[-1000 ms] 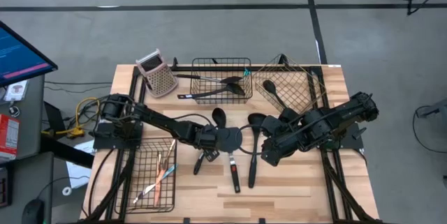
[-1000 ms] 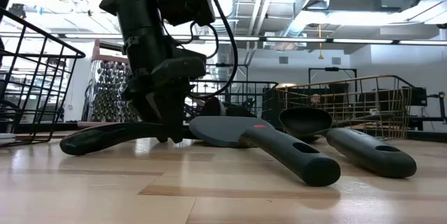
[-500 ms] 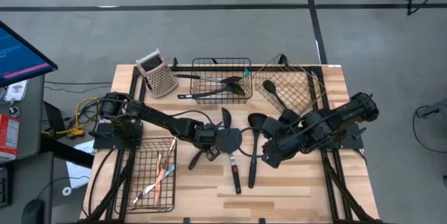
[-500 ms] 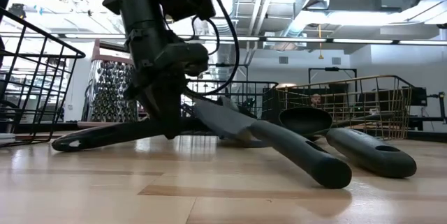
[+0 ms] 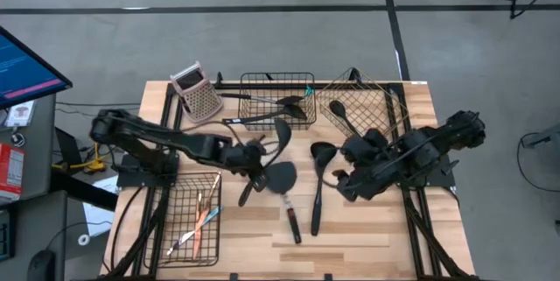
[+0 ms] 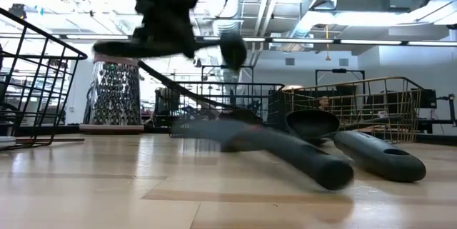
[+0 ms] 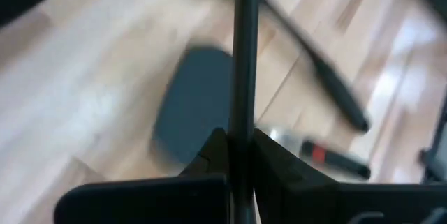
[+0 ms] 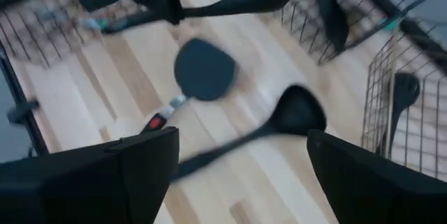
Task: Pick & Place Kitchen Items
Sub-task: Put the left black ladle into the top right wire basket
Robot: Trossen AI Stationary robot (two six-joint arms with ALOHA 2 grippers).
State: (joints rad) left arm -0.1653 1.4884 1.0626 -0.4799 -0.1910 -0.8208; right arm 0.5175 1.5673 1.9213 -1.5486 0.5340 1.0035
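My left gripper (image 5: 252, 160) is shut on a black long-handled spoon (image 5: 281, 131) and holds it above the table's middle. In the low view the spoon (image 6: 232, 49) hangs high over the wood. Below it a flat black spatula (image 5: 282, 177) with a red mark on its handle lies on the table. To its right a black ladle (image 5: 321, 152) also lies flat. Right of the ladle, my right gripper (image 5: 350, 179) stands open with nothing between its fingers (image 8: 105, 175). My left gripper pinches the spoon's thin handle (image 7: 244, 112), about midway along it, between its two fingers (image 7: 269, 165). The fingers come from above, pointing down, and lie across the handle. The spoon is lifted clear of the table and hangs roughly level, bowl toward the far side.
A black wire basket (image 5: 277, 80) with utensils stands at the far middle, with a gold wire basket (image 5: 385, 110) holding a spoon to its right. A box grater (image 5: 197, 93) stands far left. A flat black basket (image 5: 188, 228) with small tools sits near left.
My left gripper has shut on the spoon's handle and risen, drifting slightly toward the table's far side. The spoon has come off the wood, lifted clear and turned. The spatula was tipped up as the spoon rose and has dropped back. My right arm has drawn slightly toward the right.
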